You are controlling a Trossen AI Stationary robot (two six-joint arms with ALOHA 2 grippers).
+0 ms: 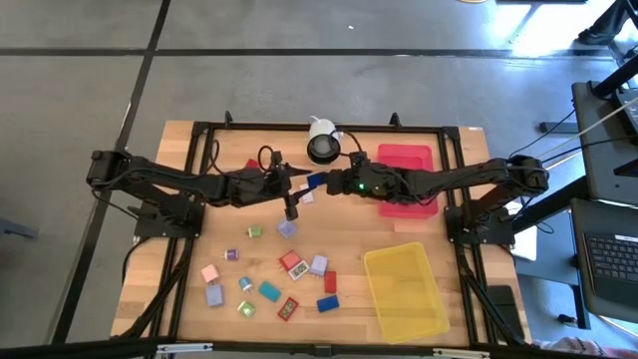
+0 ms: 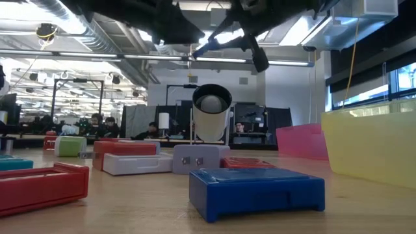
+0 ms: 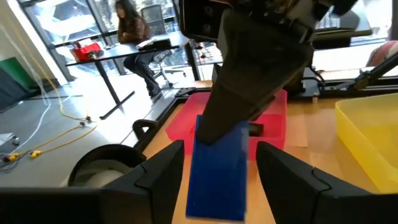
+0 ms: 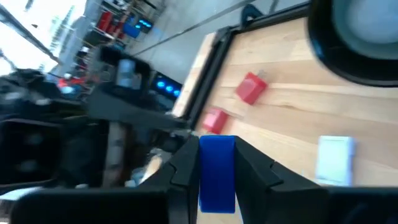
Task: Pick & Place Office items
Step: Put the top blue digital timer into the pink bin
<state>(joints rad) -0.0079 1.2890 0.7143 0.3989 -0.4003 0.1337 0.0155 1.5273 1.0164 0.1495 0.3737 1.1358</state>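
Gripping 1 blue block above the table, right gripper meets the part-open left gripper; no readable labels.

Red tray, yellow tray, white camera

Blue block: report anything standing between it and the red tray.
Only the right gripper and its arm: the left gripper's open fingers flank the blue block, held by the right gripper. Apart from the right gripper and arm, nothing visible lies before the red tray.
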